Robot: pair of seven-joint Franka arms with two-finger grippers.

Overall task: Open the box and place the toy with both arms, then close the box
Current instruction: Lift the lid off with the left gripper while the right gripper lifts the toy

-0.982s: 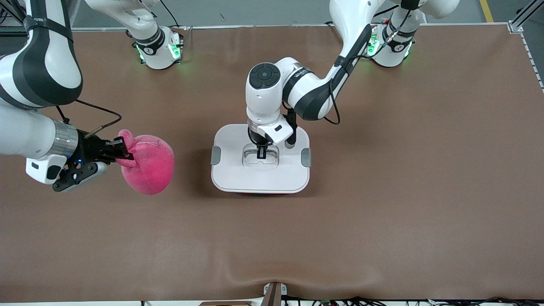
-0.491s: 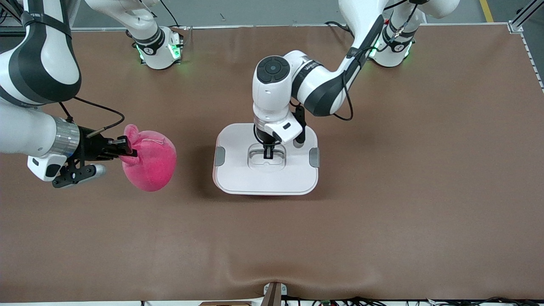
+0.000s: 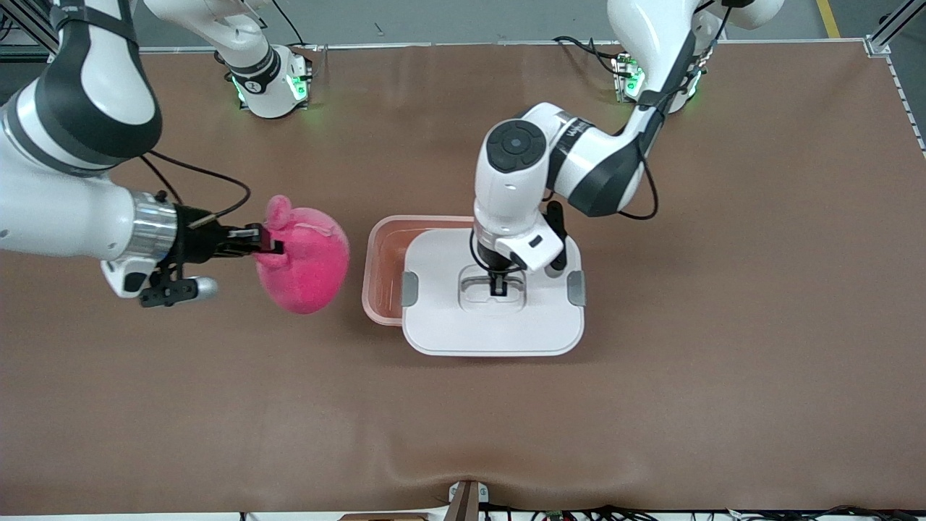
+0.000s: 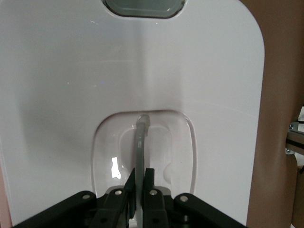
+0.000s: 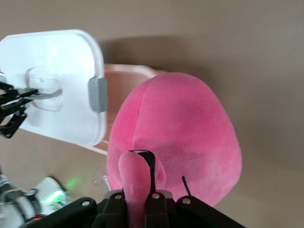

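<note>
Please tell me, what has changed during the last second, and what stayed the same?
The left gripper, shut on the handle, lifted the lid off and carried it toward the left arm's end, uncovering part of the pink box. The right gripper brought the toy closer to the box. Both grips stayed shut; the box did not move.

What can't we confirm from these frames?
- Inside of the box: front view, mostly covered by the lid held by the left gripper.
- Toy face: not visible; in the right wrist view the right gripper hides part of it.
- Box in left wrist view: lid fills most of the frame.
</note>
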